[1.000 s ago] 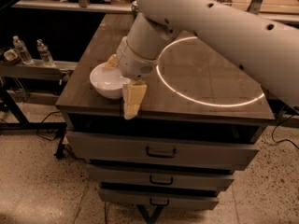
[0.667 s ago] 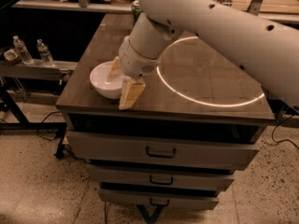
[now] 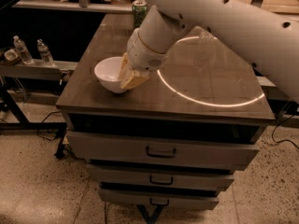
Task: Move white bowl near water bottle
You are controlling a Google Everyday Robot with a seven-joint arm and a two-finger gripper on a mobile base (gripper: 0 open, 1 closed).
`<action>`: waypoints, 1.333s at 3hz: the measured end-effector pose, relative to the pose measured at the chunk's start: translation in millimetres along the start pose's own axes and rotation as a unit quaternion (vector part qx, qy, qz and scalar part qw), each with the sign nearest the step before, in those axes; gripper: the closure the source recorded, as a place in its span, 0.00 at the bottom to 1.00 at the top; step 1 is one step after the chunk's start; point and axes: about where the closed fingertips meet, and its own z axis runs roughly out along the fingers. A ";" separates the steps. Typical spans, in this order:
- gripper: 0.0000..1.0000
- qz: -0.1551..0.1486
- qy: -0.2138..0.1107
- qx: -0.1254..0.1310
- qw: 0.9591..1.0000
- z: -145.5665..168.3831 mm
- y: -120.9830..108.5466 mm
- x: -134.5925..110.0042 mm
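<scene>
The white bowl (image 3: 108, 73) is at the front left of the dark table top (image 3: 210, 78), tilted a little. My gripper (image 3: 130, 75), with tan fingers (image 3: 136, 80), is at the bowl's right rim and looks shut on it, one finger inside the bowl and one outside. The big white arm (image 3: 219, 17) reaches in from the upper right. Two water bottles are visible at the left; the arm covers much of the table's far side.
A green drink can (image 3: 139, 11) stands at the table's far edge. Two small bottles (image 3: 22, 49) stand on a low shelf (image 3: 32, 68) to the left. A bright ring of light (image 3: 205, 101) lies on the table. Drawers (image 3: 161, 151) are below the front edge.
The fingers hung beside and in front of the bowl; now they have closed on its right rim. The bowl looks slightly tilted. The arm has shifted, so the can now shows.
</scene>
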 end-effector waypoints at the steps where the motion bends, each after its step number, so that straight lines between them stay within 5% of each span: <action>1: 1.00 0.000 0.000 0.000 1.000 -0.1 0.1 -0.5; 3: 1.00 0.012 0.001 0.023 1.000 0.0 3.5 8.9; 4: 1.00 0.016 0.033 0.071 0.997 -24.2 1.5 38.5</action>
